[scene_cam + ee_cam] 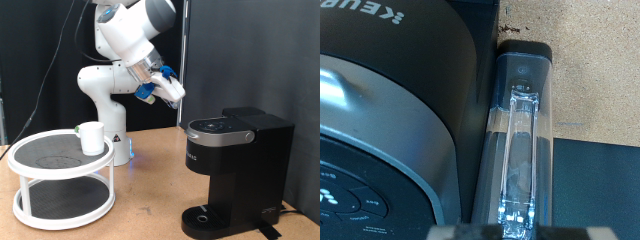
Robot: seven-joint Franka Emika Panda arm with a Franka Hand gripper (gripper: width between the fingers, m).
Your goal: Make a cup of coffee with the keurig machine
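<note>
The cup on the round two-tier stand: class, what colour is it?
White with a little green. The cup shows best in the exterior view, standing on the stand's top tier.

**Surroundings: stand, tabletop and backdrop**

A white two-tier round stand (pixel 30 172) with dark mesh shelves occupies the lower left of the exterior view. It rests on a brown tabletop (pixel 150 185). A black curtain (pixel 260 50) fills the upper right, with black cables (pixel 68 40) hanging at upper left.

Exterior view: off-arm, above the desk (pixel 150 170), looking slightly down, facing the arm, whole scene at medium range. Wrist view: close, looking down on the keurig machine (pixel 235 170) (pixel 390 120), the shared element.
</note>
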